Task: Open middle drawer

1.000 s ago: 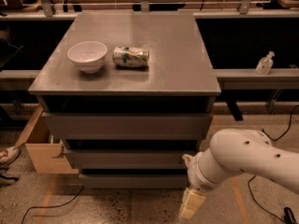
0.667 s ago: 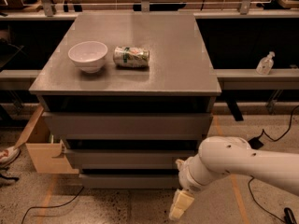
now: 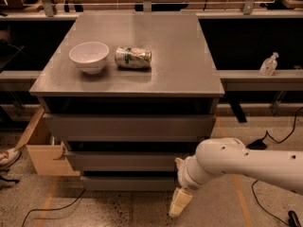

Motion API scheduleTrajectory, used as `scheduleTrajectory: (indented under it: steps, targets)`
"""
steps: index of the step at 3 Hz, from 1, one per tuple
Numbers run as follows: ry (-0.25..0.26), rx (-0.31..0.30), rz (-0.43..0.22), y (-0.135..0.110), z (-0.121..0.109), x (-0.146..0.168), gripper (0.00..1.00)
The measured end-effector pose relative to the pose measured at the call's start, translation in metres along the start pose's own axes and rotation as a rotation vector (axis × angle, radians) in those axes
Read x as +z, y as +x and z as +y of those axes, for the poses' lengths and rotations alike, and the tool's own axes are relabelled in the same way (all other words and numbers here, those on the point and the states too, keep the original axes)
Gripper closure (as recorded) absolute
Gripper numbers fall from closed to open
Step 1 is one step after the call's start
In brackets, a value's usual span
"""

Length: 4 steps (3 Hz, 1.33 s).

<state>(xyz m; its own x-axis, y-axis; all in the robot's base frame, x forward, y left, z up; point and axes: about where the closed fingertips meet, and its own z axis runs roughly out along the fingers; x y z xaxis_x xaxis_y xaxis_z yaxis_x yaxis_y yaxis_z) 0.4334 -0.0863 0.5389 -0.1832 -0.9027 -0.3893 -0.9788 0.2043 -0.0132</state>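
The tool (image 3: 181,201) is hanging low at the desk's (image 3: 180,56) 5 o'clock corner, just beside the middle drawer (image 3: 123,161), which is looking shut. The tool is set fully open. This seems to be the approach. Next it is needing to catch the panel's edge and pull toward 6 o'clock.

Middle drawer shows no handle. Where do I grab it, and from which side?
Probably the top edge of the front panel of the plain grey middle drawer: the dark gap under the taller top drawer exposes it. Come from the front, hooking over it from above. The gripper hangs low at the front right, below that edge.
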Motion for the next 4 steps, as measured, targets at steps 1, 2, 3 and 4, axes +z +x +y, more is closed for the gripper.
scheduleTrajectory:
  steps: [1,2,3,4]
  targets:
    - [0.045,-0.035,-0.015,0.001,-0.032,0.026,0.0]
    - [0.084,-0.06,-0.026,-0.003,-0.055,0.047,0.0]
    - [0.113,-0.077,-0.042,-0.01,-0.074,0.069,0.0]
    - [0.152,-0.091,-0.066,-0.019,-0.092,0.086,0.0]
